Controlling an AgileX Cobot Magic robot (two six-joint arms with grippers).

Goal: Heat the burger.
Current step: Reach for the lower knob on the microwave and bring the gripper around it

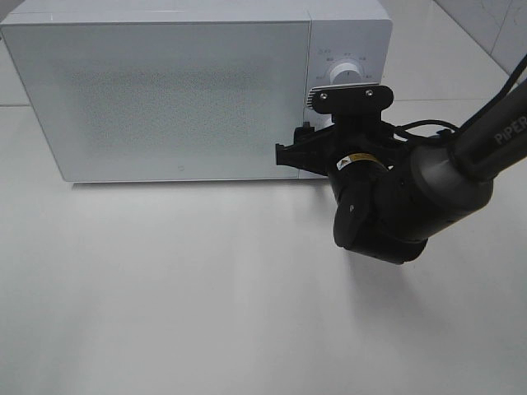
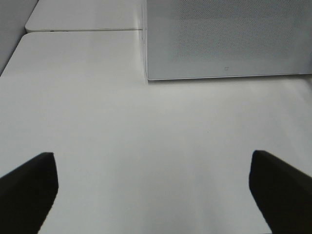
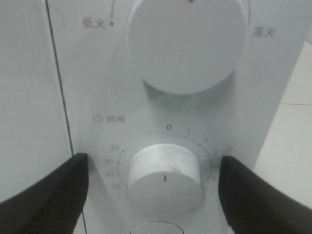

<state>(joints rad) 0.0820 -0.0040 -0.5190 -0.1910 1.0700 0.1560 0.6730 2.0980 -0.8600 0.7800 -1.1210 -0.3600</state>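
The burger is out of view. The white microwave stands at the back of the table with its door shut. My right gripper is at its control panel, open, with one finger on each side of the lower timer knob and a gap left on both sides. The knob's red mark points up, at the 0. The upper power knob sits just above. My left gripper is open over bare table, a good way in front of the microwave, with nothing between its fingers.
The white table stretches in front of the microwave. The right arm reaches in from the right edge. A second white surface adjoins the table beside the microwave.
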